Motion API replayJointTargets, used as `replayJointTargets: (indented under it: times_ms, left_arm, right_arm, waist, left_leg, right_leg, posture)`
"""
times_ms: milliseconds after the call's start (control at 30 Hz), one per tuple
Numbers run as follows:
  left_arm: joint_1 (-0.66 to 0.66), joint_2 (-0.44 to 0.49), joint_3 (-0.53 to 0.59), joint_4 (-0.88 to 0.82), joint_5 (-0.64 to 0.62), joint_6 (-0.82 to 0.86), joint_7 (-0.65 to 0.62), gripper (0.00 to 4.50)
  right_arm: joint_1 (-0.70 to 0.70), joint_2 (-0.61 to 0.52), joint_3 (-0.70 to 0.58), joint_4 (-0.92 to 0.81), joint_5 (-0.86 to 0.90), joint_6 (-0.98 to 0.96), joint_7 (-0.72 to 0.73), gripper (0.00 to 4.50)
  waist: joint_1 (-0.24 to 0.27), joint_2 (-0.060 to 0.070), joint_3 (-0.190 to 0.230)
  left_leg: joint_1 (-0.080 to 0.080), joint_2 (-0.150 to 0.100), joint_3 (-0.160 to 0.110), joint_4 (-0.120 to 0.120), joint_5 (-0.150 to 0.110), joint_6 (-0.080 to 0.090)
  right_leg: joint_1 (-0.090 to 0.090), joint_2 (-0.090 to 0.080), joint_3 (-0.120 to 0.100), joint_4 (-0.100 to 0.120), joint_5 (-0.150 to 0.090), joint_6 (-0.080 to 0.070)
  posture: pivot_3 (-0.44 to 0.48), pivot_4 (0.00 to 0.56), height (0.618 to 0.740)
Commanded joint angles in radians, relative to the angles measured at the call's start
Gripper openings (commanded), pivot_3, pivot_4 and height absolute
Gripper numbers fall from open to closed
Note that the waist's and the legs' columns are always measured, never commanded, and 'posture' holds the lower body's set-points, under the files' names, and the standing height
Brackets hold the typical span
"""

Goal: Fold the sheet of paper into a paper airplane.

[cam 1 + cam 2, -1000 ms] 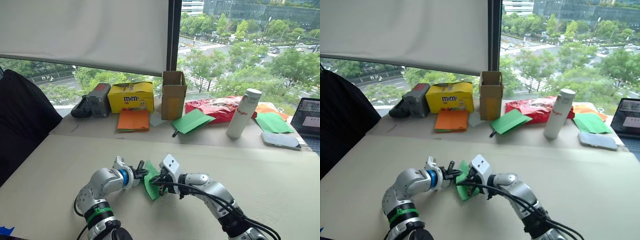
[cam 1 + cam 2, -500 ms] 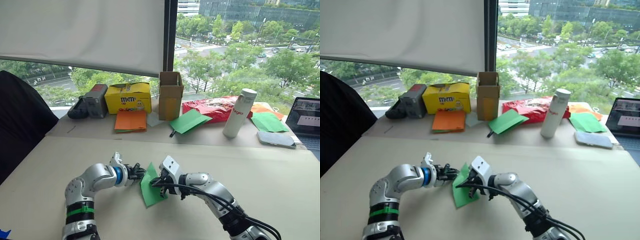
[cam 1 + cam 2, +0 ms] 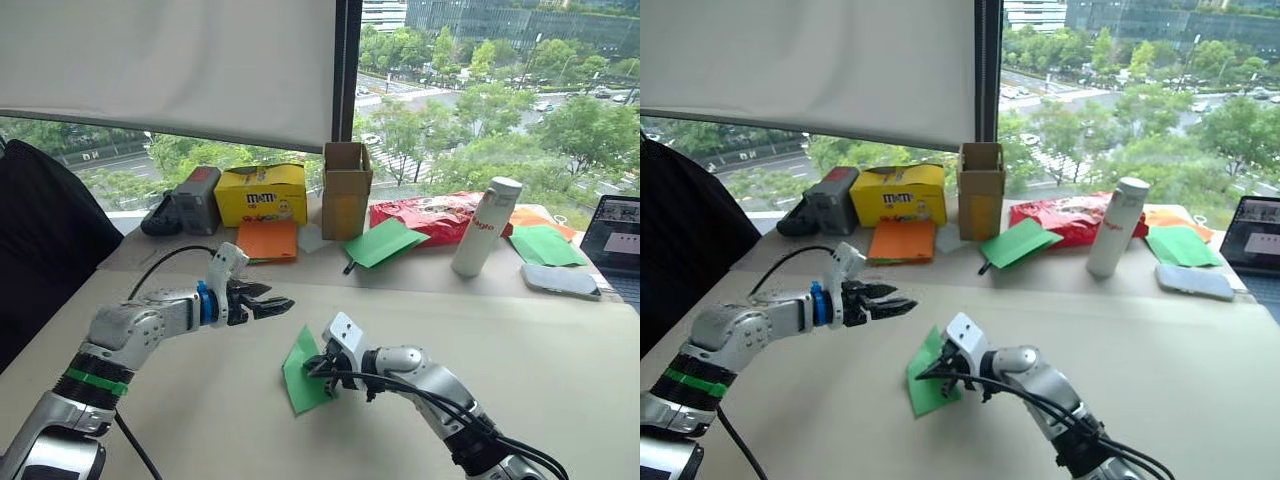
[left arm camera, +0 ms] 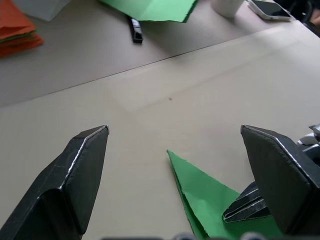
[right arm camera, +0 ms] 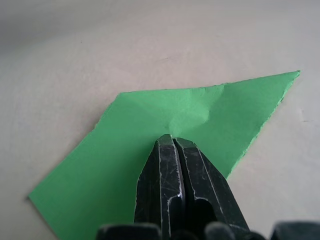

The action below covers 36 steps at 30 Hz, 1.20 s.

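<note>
My right gripper (image 3: pixel 322 368) pinches the folded sheet of paper (image 3: pixel 302 370) flat against the table (image 3: pixel 520 340) to pin its creases, while my left gripper (image 3: pixel 268 302) hovers spread wide, apart.

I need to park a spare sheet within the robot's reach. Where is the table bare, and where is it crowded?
Bare: the near table right of the right tool pinching the green paper, and the strip between that and the raised, open left tool. Crowded: the far ledge, from yellow box to bottle.
</note>
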Motion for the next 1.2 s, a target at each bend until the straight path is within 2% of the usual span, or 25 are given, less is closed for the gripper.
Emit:
replayJointTargets:
  times_ms: [33, 167, 333, 433, 500, 600, 767, 800, 1000, 1133, 1200]
  left_arm:
    - [-0.041, -0.006, -0.043, 0.075, 0.165, -0.193, -0.265, 4.48]
    - [-0.078, -0.065, -0.129, 0.221, 0.421, -0.532, -0.408, 4.48]
    - [-0.139, -0.182, -0.151, 0.427, 0.566, -0.744, -0.488, 4.48]
    - [-0.161, -0.233, -0.113, 0.5, 0.562, -0.734, -0.533, 3.66]
    - [-0.175, -0.249, -0.09, 0.533, 0.565, -0.741, -0.546, 2.99]
    - [-0.196, -0.255, -0.053, 0.584, 0.552, -0.72, -0.6, 1.96]
    - [-0.2, -0.278, -0.049, 0.653, 0.62, -0.767, -0.61, 0.24]
    - [-0.199, -0.283, -0.049, 0.658, 0.631, -0.776, -0.61, 0.02]
    - [-0.209, -0.331, -0.036, 0.712, 0.678, -0.799, -0.582, 0.02]
    - [-0.224, -0.342, -0.025, 0.746, 0.694, -0.806, -0.581, 0.0]
    - [-0.229, -0.348, -0.018, 0.758, 0.697, -0.803, -0.584, 0.0]
  right_arm:
    - [0.021, -0.03, -0.024, -0.047, -0.008, 0.006, -0.005, 0.0]
    - [0.032, -0.053, -0.048, -0.128, 0.006, 0.028, -0.012, 0.0]
    - [0.029, -0.064, -0.058, -0.168, 0.007, 0.049, -0.025, 0.0]
    - [0.03, -0.068, -0.066, -0.189, 0.009, 0.064, -0.032, 0.0]
    - [0.034, -0.072, -0.07, -0.2, 0.01, 0.07, -0.033, 0.0]
    - [0.05, -0.074, -0.074, -0.208, 0.011, 0.081, -0.041, 0.0]
    - [0.05, -0.079, -0.087, -0.238, 0.018, 0.091, -0.052, 0.0]
    - [0.051, -0.083, -0.09, -0.248, 0.02, 0.094, -0.053, 0.0]
    - [0.079, -0.102, -0.22, -0.438, 0.145, 0.172, -0.043, 0.0]
    - [0.131, -0.128, -0.228, -0.565, 0.276, 0.337, -0.016, 1.07]
    - [0.148, -0.134, -0.207, -0.583, 0.293, 0.365, -0.029, 1.87]
  waist:
    - [0.001, -0.001, 0.001]
    - [0.005, -0.002, 0.002]
    - [0.009, -0.003, 0.003]
    - [0.001, -0.004, 0.004]
    - [-0.003, -0.004, 0.005]
    - [-0.01, -0.004, 0.005]
    - [-0.013, -0.003, 0.006]
    - [-0.012, -0.003, 0.006]
    - [-0.007, -0.003, 0.006]
    - [-0.008, -0.003, 0.006]
    - [-0.012, -0.003, 0.006]
  left_leg:
    - [-0.001, 0.0, 0.0, 0.0, 0.0, 0.001]
    - [-0.005, 0.0, 0.0, 0.001, 0.0, 0.008]
    - [-0.012, -0.001, 0.0, 0.002, -0.001, 0.014]
    - [-0.014, 0.0, 0.0, 0.002, -0.002, 0.017]
    - [-0.014, 0.0, -0.001, 0.002, -0.002, 0.026]
    - [-0.013, 0.0, -0.002, 0.002, -0.002, 0.027]
    - [-0.012, 0.0, -0.003, 0.002, -0.002, 0.027]
    - [-0.012, 0.0, -0.003, 0.002, -0.002, 0.027]
    - [-0.011, -0.001, -0.006, 0.004, -0.002, 0.027]
    - [-0.011, -0.001, -0.007, 0.004, -0.002, 0.027]
    - [-0.011, 0.0, -0.008, 0.003, -0.002, 0.027]
  right_leg:
    - [0.0, 0.0, 0.0, 0.0, 0.0, 0.0]
    - [-0.001, 0.001, -0.001, -0.001, 0.0, 0.001]
    - [-0.002, 0.002, -0.002, -0.002, 0.0, 0.002]
    - [-0.003, 0.002, -0.003, -0.001, 0.0, 0.002]
    - [-0.003, 0.002, -0.003, -0.001, 0.0, 0.002]
    - [-0.003, 0.002, -0.004, -0.001, 0.0, 0.002]
    - [-0.002, 0.002, -0.004, 0.0, 0.0, 0.003]
    - [-0.002, 0.002, -0.004, 0.0, 0.0, 0.003]
    - [-0.002, 0.001, -0.006, 0.0, 0.001, 0.003]
    - [-0.001, 0.001, -0.006, -0.001, 0.001, 0.004]
    - [0.0, 0.001, -0.006, -0.001, 0.001, 0.004]
  posture:
    - [0.0, 0.15, 0.656]
    - [0.0, 0.15, 0.656]
    - [0.0, 0.15, 0.656]
    - [0.0, 0.15, 0.656]
    - [0.0, 0.15, 0.656]
    - [0.0, 0.15, 0.656]
    - [0.0, 0.15, 0.656]
    - [0.0, 0.15, 0.656]
    - [0.0, 0.15, 0.656]
    - [0.0, 0.15, 0.656]
    - [0.0, 0.15, 0.656]
